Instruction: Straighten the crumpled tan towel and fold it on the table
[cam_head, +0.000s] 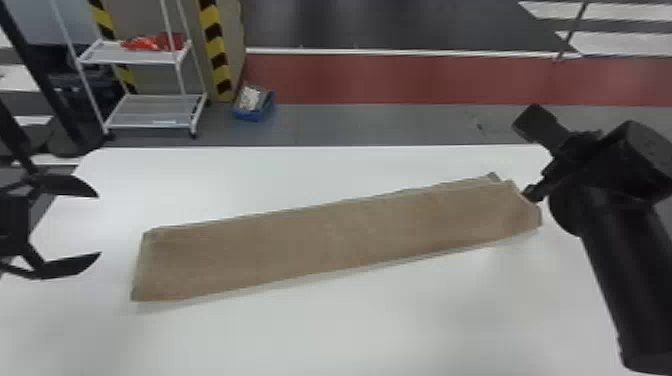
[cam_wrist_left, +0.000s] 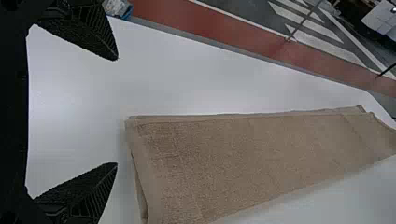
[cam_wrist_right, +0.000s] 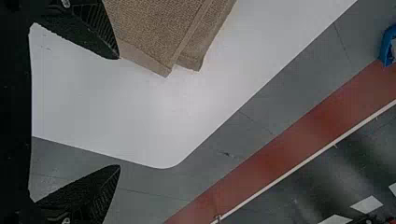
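The tan towel (cam_head: 330, 235) lies on the white table as a long, flat folded strip, slanting from near left to far right. My left gripper (cam_head: 99, 224) is open beyond the strip's left end, apart from the cloth. At the right end, my right gripper (cam_head: 529, 157) is open, its lower finger at the towel's edge. In the left wrist view, the towel (cam_wrist_left: 252, 158) shows stacked layers at its end, in front of the open left gripper (cam_wrist_left: 116, 111). From the right wrist, one finger of the open right gripper (cam_wrist_right: 118, 112) overlaps the towel (cam_wrist_right: 149, 28) near two offset corners.
The white table (cam_head: 350, 330) extends around the towel, and its far edge runs behind the strip. On the floor beyond stand a white wire rack (cam_head: 155, 111) and a blue bin (cam_head: 254, 106). Striped posts (cam_head: 216, 50) rise beside the rack.
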